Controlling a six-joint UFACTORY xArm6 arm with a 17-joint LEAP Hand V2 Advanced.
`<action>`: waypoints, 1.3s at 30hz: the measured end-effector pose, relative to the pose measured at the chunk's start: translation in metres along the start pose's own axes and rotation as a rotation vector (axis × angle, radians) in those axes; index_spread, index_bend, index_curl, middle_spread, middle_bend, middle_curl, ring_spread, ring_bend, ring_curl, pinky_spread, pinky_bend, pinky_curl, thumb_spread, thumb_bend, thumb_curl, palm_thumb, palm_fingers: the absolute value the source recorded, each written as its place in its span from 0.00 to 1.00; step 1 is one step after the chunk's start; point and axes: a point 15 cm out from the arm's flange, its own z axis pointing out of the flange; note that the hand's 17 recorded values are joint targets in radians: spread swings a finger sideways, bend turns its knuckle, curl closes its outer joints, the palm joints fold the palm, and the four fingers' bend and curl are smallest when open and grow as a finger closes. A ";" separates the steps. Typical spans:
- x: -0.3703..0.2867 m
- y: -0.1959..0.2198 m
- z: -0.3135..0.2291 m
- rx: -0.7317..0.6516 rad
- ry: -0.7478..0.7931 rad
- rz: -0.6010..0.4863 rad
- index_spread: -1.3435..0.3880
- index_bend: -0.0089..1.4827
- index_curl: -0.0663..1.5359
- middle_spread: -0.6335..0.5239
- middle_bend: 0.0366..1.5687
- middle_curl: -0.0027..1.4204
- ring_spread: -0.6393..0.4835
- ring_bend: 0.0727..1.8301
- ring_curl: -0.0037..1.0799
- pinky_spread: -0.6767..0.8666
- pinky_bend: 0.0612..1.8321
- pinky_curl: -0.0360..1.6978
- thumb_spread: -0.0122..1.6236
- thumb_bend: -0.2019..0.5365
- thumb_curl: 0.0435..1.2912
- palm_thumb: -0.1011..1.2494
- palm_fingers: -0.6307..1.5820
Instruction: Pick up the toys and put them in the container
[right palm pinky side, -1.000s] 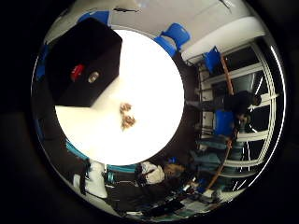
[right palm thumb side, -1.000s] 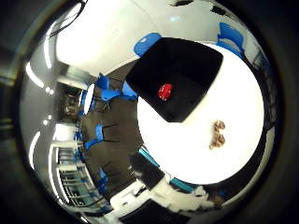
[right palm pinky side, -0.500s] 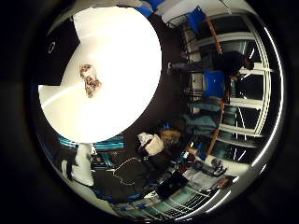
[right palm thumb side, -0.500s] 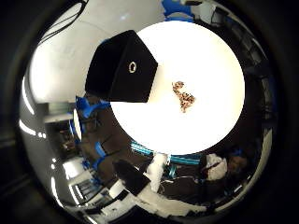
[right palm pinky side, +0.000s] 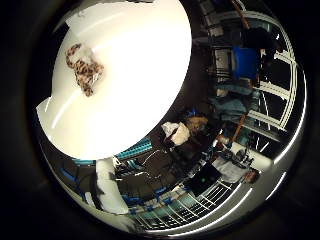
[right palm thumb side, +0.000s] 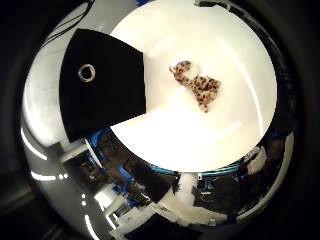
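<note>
**Base:** Status on the toys?

**Me:** One spotted plush toy (right palm thumb side: 197, 87) lies on the round white table (right palm thumb side: 200, 145), out in the open, nearer the middle than the rim. The black container (right palm thumb side: 102, 87) sits at the table's edge, partly overhanging it from my angle, and well apart from the toy. The small round ring is a metal-rimmed eyelet on the container's outer side wall, not a toy.

**Base:** Hand state?

**Me:** Cannot tell. No part of the hand shows in either palm view, so I won't say whether it is open or closed. Nothing sits close against the palm, and my read is that it holds nothing.

**Base:** Progress?

**Me:** Judging from this, the plush is not yet picked up: that leaves approach, grasp, carry to the container, release. Toy is small in both views, so the palm is well above the table. No other loose toys visible on the table.
</note>
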 end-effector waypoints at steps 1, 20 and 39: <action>-0.002 -0.003 0.006 -0.003 -0.006 0.003 0.72 0.12 0.23 0.77 0.11 0.23 0.82 0.25 0.19 0.74 0.30 0.14 0.66 0.24 0.19 0.29 0.37; 0.015 -0.025 0.070 -0.091 -0.030 0.076 0.75 0.11 0.23 0.78 0.10 0.22 0.83 0.23 0.19 0.75 0.29 0.16 0.66 0.24 0.19 0.36 0.35; 0.009 -0.054 0.139 -0.192 0.015 0.074 0.75 0.12 0.23 0.78 0.10 0.22 0.83 0.20 0.20 0.77 0.28 0.17 0.66 0.24 0.20 0.38 0.35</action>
